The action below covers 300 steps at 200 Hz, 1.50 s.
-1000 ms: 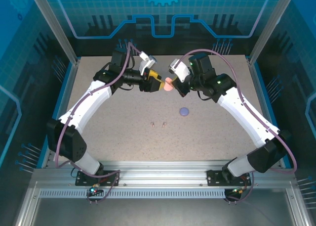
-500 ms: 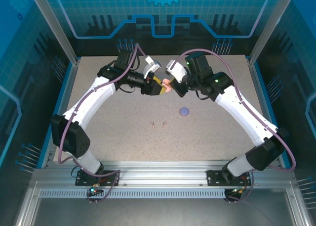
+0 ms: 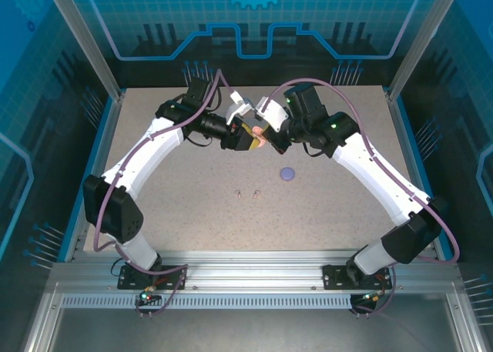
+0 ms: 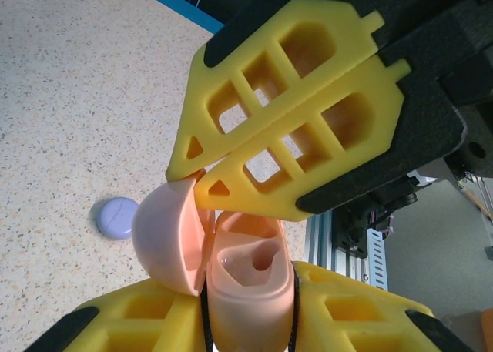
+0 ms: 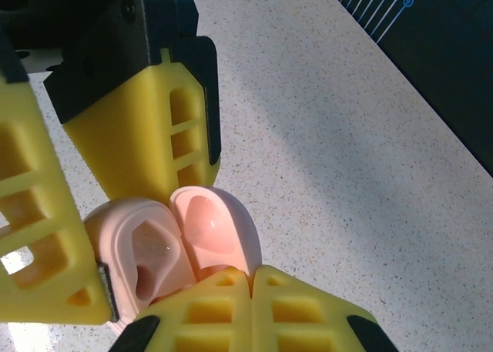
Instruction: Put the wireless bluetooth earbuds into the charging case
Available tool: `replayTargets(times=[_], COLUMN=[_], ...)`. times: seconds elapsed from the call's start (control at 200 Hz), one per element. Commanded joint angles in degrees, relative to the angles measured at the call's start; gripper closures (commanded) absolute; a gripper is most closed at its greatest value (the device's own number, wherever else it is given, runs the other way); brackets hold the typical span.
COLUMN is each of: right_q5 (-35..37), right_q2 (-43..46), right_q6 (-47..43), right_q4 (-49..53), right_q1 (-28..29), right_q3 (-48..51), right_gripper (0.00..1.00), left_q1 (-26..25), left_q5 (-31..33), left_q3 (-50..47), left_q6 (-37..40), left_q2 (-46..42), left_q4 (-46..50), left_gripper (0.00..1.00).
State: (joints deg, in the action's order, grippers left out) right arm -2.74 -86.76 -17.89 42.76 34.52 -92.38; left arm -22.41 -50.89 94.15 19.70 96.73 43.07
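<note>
The arms have drawn in tight since a moment ago, and now the left tool (image 4: 246, 284) clamps the pink charging case (image 5: 154, 252) while the right tool (image 5: 253, 275), fingers narrow, noses at its open lid (image 4: 166, 236), leaving the sockets empty and the earbuds (image 3: 239, 192) down on the table (image 3: 339, 213), well back from both tools.

Bright, even overhead light falls on the tabletop (image 3: 192, 213), leaving only soft, faint shadows under the arms (image 3: 142, 155). In the right wrist view a broad dim band crosses the tabletop beyond the right tool (image 5: 252, 279), and the corner to its left blows out white. The glossy charging case (image 4: 246, 267) gripped in the left tool (image 4: 246, 313) carries a soft sheen, and the background to its right is blurred.
</note>
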Motion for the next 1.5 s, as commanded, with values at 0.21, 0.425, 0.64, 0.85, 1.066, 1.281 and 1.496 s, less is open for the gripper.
replayTargets(times=[0.21,0.425,0.64,0.85,1.066,1.281,1.496], right_q5=[0.8,0.3,-0.3,-0.7,-0.9,-0.9,-0.8], right_q2=[-0.5,-0.3,-0.3,0.2,0.3,0.2,0.3], right_q6=[-0.2,0.5,0.9,1.1,1.1,1.2,1.5], right_q4=[0.3,-0.4,-0.7,-0.8,-0.8,-0.9,-0.9], right_q1=[0.9,0.8,0.8,0.7,0.6,0.5,0.4], right_q3=[-1.4,-1.2,-1.2,-1.0,-1.1,-1.2,-1.4], right_gripper=[1.00,1.00,1.00,1.00,1.00,1.00,1.00], left_q1=[-0.4,-0.3,-0.3,-0.3,-0.3,-0.3,-0.3], left_q5=[-4.5,-6.7,-8.2,-9.3,-9.5,-9.4,-9.4], left_q3=[0.8,-0.8,-2.5,-3.9,-5.0,-5.5,-7.2], left_q6=[-0.1,-1.6,-3.7,-5.6,-6.5,-7.0,-8.5], left_q2=[0.3,-0.3,-1.0,-1.3,-1.8,-2.0,-2.8], left_q4=[-1.5,-4.0,-7.8,-11.2,-13.2,-14.3,-17.4], left_gripper=[0.74,0.74,0.74,0.76,0.67,0.75,0.93])
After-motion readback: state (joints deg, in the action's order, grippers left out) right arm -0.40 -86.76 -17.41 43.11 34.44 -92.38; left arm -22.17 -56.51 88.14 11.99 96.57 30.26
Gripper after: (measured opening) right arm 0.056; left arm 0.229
